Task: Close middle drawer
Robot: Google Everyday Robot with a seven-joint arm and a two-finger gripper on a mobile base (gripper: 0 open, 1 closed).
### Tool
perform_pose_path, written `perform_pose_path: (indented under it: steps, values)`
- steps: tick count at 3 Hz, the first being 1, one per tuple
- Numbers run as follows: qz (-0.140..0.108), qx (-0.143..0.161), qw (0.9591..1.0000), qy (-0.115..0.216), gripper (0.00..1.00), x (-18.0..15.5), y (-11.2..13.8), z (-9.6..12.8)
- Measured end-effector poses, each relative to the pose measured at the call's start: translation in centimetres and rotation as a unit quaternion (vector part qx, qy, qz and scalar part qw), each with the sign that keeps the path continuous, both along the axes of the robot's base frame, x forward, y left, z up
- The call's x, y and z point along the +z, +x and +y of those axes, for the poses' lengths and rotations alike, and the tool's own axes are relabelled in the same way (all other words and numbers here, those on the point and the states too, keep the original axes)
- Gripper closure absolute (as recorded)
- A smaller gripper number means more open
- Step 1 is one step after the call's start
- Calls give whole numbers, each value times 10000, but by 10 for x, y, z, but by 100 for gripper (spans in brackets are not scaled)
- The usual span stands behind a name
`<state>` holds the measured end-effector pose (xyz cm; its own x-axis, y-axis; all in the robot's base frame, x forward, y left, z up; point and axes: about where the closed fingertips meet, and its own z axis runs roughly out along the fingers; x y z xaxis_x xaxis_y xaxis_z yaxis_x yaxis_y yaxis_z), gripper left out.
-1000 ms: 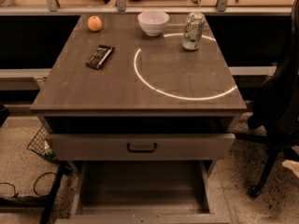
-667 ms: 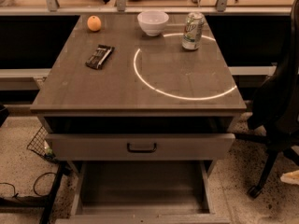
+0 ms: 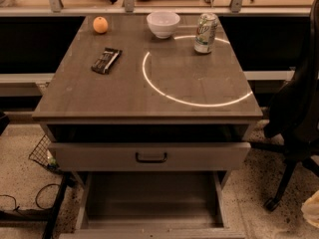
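Note:
The grey-brown cabinet [image 3: 149, 101] has two drawers out. The upper, taller-fronted drawer [image 3: 99, 157] with a small dark handle [image 3: 151, 157] is out a little. Below it the middle drawer [image 3: 149, 203] is pulled far out; its wide shallow box looks empty, and its front [image 3: 149, 233] lies along the bottom edge with the handle out of view. The lowest drawer is hidden. Only a pale rounded part of my gripper [image 3: 311, 210] shows at the lower right edge, right of the middle drawer and apart from it.
On the cabinet top are an orange [image 3: 100, 25], a white bowl [image 3: 163, 23], a green can [image 3: 205, 33] and a dark snack bar [image 3: 106, 60]. A dark office chair [image 3: 299, 113] stands close on the right. A wire basket [image 3: 42, 153] and cables [image 3: 30, 203] lie on the left floor.
The pale part at the lower right edge has moved downward along the edge. The drawers and the objects on the cabinet top have not moved.

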<state>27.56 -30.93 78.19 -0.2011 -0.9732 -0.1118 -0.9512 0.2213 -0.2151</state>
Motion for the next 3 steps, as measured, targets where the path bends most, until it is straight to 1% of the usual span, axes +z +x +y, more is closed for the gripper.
perform_pose_path:
  steps: [1,2,3]
  values:
    - [-7,1,9999,112,100,-31,0,13]
    - [154,26,9995,279,100,-102,-10,48]
    - [497,130,9977,449,100,-183,-35,85]
